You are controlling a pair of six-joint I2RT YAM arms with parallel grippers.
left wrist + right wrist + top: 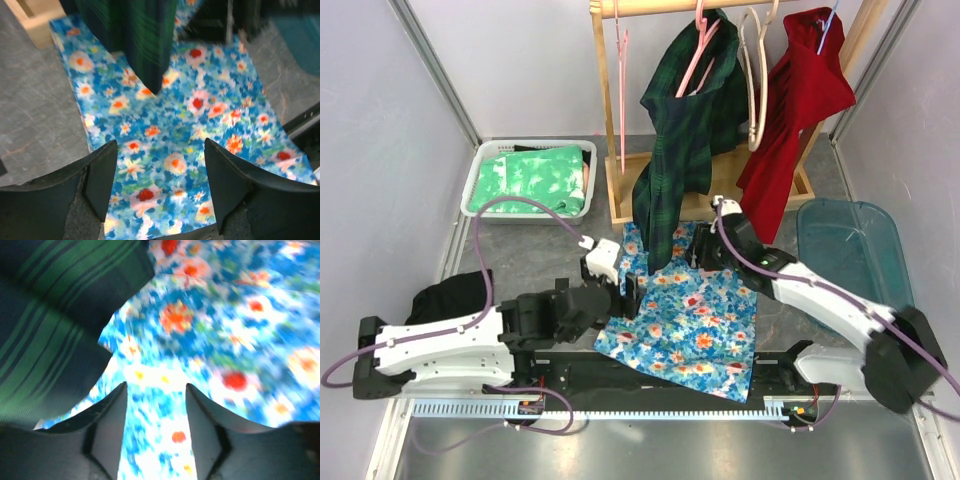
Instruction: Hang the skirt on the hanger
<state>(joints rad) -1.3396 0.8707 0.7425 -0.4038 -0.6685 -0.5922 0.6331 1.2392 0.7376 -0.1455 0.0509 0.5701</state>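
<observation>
Skirt: the dark green plaid skirt (675, 150) hangs draped on the pink plastic hanger (700, 45), which hooks over the wooden rail (650, 8).
Skirt's lower end: it dangles over the blue floral cloth (695, 320) spread on the grey counter (520, 255).
Left side: your left fingers (628, 285) stand wide apart and hold nothing, above the cloth's left edge near the skirt's lower end.
Right side: your right fingers (703, 253) are parted and empty, above the cloth's far right part, just beside the skirt.

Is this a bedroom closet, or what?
Probably a robot test booth set up like a laundry corner: a wooden clothes rack with hangers, a white basket of folded clothes, plain panel walls.
</observation>
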